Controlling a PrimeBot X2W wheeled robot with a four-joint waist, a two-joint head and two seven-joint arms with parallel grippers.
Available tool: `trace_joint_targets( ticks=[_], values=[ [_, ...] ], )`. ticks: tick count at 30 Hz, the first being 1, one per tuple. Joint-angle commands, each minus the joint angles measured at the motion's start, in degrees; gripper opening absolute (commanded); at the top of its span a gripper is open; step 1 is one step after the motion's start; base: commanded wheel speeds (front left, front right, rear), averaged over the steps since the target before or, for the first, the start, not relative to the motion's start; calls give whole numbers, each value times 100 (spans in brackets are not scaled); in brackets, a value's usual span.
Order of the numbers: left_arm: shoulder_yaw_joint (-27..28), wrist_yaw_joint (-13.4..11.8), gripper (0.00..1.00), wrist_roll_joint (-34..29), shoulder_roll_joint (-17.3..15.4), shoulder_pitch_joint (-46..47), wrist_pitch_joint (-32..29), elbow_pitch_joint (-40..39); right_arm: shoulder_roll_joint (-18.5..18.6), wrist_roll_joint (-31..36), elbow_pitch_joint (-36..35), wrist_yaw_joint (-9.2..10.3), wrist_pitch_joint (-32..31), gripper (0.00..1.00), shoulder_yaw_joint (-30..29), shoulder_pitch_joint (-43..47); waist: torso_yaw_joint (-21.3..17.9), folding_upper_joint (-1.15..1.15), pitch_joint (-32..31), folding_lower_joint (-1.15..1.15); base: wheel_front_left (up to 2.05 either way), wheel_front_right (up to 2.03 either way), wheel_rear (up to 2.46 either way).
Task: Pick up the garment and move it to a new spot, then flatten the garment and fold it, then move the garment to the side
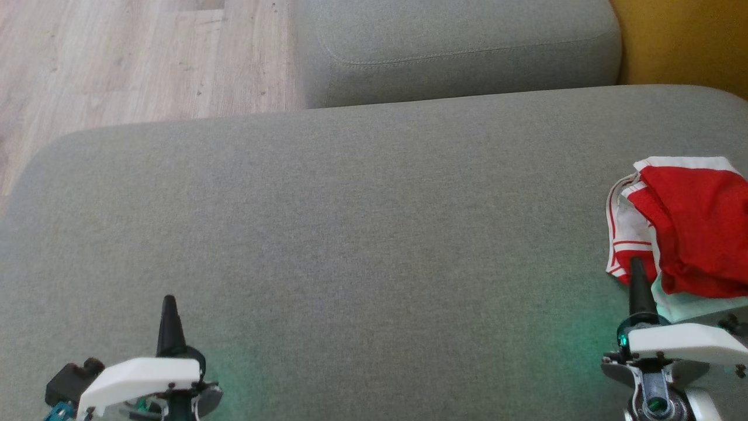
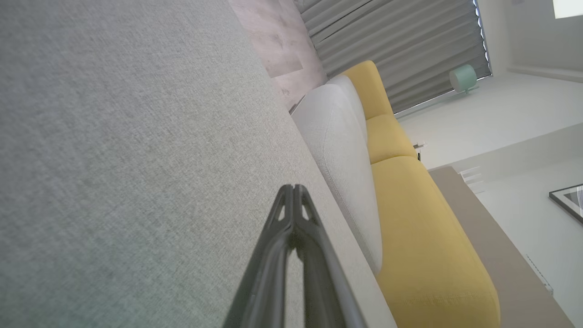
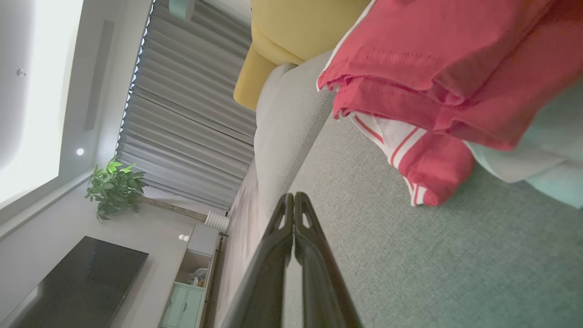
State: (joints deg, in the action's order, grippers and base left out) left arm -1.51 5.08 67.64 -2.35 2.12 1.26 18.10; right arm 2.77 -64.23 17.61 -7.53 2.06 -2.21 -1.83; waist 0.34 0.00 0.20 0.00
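Observation:
A red garment [image 1: 692, 222] with white trim and stripes lies folded in a loose heap at the right edge of the grey sofa seat [image 1: 362, 234]. It fills the upper right of the right wrist view as red folds [image 3: 432, 68] over a pale layer. My right gripper [image 1: 637, 266] is shut with nothing in it, its tip just beside the garment's near left corner. The same shut gripper [image 3: 294, 197] hovers over bare cushion, apart from the cloth. At the lower left, my left gripper [image 1: 169, 301] is shut and empty over the seat, its fingertips pressed together [image 2: 293, 187].
A second grey cushion [image 1: 461, 47] stands behind the seat, with yellow upholstery [image 1: 684, 41] at the back right. Wooden floor [image 1: 134, 58] lies beyond the seat's far left edge. The right wrist view shows curtains, a plant [image 3: 114, 187] and a dark screen [image 3: 77, 282].

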Motion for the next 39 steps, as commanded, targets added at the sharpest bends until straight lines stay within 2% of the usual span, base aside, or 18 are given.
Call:
trace_joint_targets(
  ticks=[1, 39],
  values=[
    [198, 34, 0, 134, -35, 293, -41, -218, 95, -169, -223, 3, -36, 0, 46, -342, -1, 0, 0, 0, 0, 0, 0],
    [725, 215, 0, 2162, -51, 393, -681, -380, 92, -2543, -346, 4, -674, 0, -274, -415, -30, 0, -2, 0, 0, 0, 0]
  ],
)
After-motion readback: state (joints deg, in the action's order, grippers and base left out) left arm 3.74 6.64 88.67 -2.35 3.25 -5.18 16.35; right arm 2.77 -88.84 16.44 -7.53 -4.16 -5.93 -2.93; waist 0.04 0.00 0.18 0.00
